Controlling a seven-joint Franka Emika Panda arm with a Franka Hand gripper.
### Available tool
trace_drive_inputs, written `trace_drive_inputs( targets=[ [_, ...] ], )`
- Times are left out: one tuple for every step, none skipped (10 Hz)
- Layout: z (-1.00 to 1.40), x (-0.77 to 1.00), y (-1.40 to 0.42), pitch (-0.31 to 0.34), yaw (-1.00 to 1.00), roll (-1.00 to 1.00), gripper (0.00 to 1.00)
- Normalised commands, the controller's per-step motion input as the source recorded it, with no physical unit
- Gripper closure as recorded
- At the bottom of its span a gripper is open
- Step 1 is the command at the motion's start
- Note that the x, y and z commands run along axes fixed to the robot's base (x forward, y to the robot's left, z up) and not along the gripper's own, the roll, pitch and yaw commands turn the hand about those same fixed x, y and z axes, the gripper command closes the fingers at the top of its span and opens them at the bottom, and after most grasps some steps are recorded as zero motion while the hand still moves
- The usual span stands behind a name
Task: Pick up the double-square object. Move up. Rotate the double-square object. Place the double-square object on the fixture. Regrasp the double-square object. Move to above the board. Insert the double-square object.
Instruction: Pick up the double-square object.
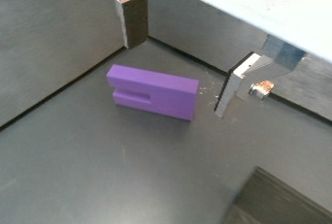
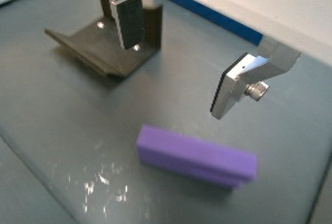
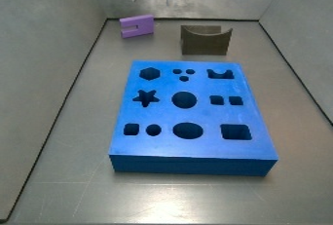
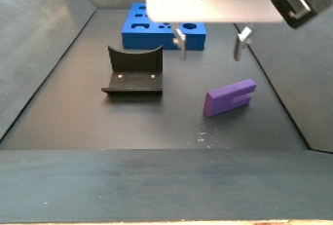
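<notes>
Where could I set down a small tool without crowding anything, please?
Bare floor lies beside the board toward either wall. It is crowded between the double-square object and the fixture, where the open hand hangs above the floor.

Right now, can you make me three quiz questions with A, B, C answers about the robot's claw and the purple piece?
1. Where is the double-square object?
A. On the floor
B. On the board
C. In the fixture

2. What colour is the board?
A. Red
B. Blue
C. Green

3. What is the claw doing?
A. Squeezing the purple piece
B. Shut on nothing
C. Open, holding nothing

Answers:
1. A: both side views show it on the floor, apart from the fixture.
2. B: the slab with the cut-outs is bright blue.
3. C: the fingers stand wide apart above the piece, nothing between them.
</notes>
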Motion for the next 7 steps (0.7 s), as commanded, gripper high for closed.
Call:
trace_drive_inputs(
  targets=[
    [-0.33,-0.25,0.27,0.131,-0.31,0.18,0.00],
    [-0.38,-0.17,0.27,0.191,-0.34,0.18,0.00],
    [-0.42,-0.13,0.27,0.234,-0.35,0.22,0.00],
    [-0.45,-0.09,0.27,0.226,-0.39,0.25,0.00],
    [-0.47,-0.02,0.27,0.154,-0.48,0.25,0.00],
    [-0.49,0.00,0.22,0.129,-0.57,0.28,0.00],
    [-0.54,0.00,0.19,0.100,-0.61,0.32,0.00]
  ],
)
